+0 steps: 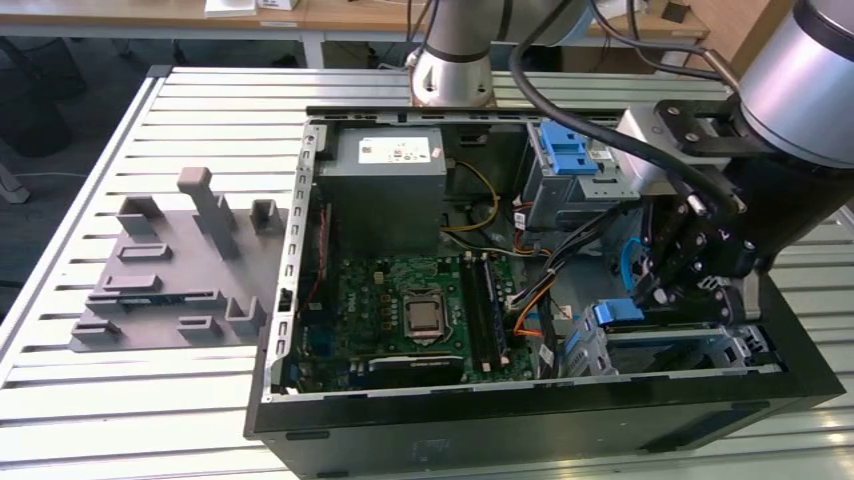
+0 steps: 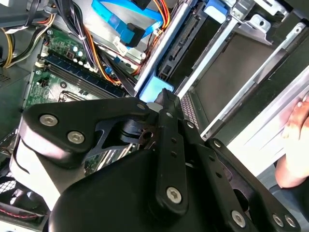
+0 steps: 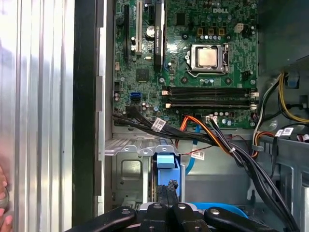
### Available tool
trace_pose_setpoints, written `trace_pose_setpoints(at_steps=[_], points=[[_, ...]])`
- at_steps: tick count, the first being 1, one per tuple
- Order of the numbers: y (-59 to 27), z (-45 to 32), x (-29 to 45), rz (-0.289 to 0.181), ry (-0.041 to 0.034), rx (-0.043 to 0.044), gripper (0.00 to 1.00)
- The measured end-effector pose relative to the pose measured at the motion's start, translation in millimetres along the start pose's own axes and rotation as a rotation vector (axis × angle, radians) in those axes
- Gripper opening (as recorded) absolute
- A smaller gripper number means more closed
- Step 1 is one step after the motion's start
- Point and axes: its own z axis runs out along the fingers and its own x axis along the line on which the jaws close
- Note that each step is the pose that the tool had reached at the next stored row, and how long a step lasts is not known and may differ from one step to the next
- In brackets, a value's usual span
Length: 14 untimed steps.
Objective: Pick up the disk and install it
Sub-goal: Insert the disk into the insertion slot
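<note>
Gripper: the gripper is seen near the open top of the computer case, at the drive cage in the case's near corner on the exterior view's right.
Jaws: they are pressed together, and their tips are set against the blue end of the disk; nothing is seen pinched between them.
Disk: the disk is seated on edge in the drive cage, with its blue plastic end turned toward the gripper.
Cables: a bundle of black and orange cables is strung just past the cage, between it and the motherboard.
Motherboard: the green motherboard is laid flat on the case floor, and a processor socket is set near its middle.
Power supply: a grey metal box is mounted at the far end of the case.
Latch: a small blue latch is fitted beside that box, toward the exterior view's right.
Hand: a person's hand is seen outside the case wall; whether it touches anything cannot be told.
Counter: the case is carried by a slatted metal counter, and a grey plastic fixture is placed just beside the case, on the exterior view's left.
</note>
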Motion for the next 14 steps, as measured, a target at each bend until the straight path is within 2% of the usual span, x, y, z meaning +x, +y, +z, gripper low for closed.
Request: trace_pose_setpoints(at_steps=[14], points=[[-0.1,9.1,0.2,0.0,-0.0001,0.0,0.11]])
